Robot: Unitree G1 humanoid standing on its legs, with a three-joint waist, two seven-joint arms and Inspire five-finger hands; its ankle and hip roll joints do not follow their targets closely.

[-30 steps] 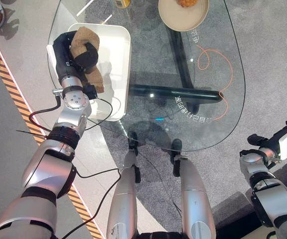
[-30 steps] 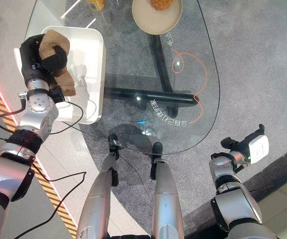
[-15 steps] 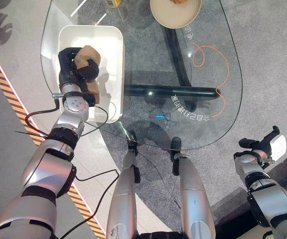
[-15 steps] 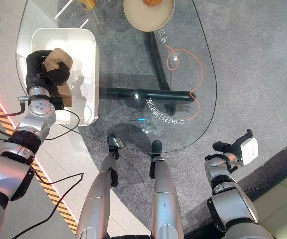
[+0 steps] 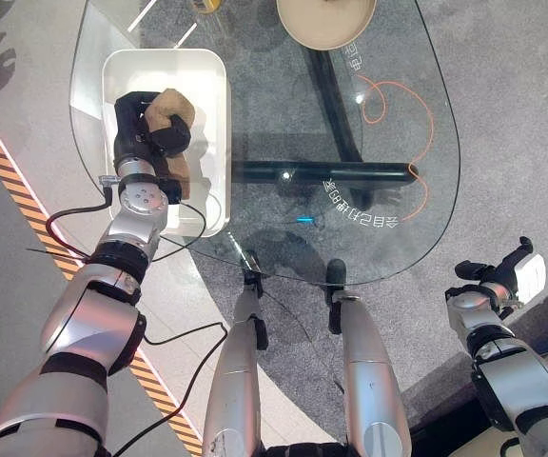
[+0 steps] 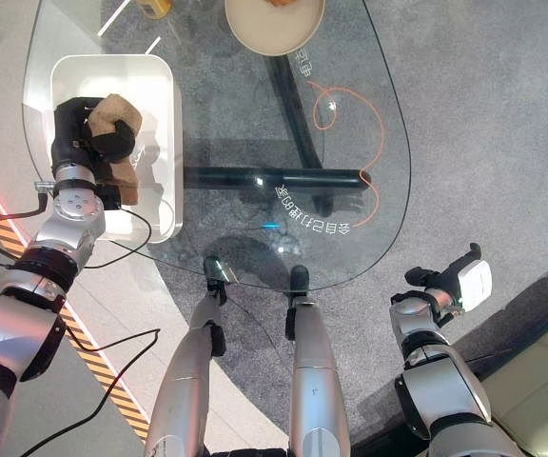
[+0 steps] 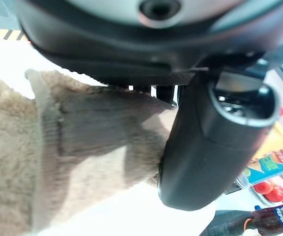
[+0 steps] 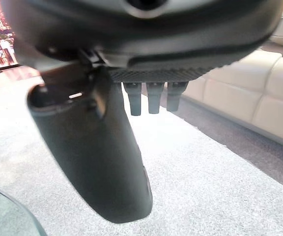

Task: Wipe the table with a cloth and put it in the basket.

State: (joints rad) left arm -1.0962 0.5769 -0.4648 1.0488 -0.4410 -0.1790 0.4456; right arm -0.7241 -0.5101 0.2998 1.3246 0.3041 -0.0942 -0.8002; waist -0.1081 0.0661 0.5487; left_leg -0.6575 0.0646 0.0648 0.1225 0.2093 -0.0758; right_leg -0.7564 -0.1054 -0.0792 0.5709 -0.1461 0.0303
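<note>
Left eye view shows your left hand [image 5: 144, 129] over the white basket [image 5: 208, 95], its fingers curled round the tan cloth [image 5: 166, 109], which hangs inside the basket's walls. The basket sits on the glass table [image 5: 398, 190]; a tan bowl [image 5: 323, 21] stands to the right of the basket and a little farther back. Your right hand [image 6: 457, 282] is off the table, far from the basket. Left wrist view shows the cloth pinched under the thumb [image 7: 215, 142]. Right wrist view shows straight, relaxed fingers [image 8: 154, 96] over grey carpet, holding nothing. Watch the release: the fuzzy cloth could snag on your fingers and lift back out of the basket.
</note>
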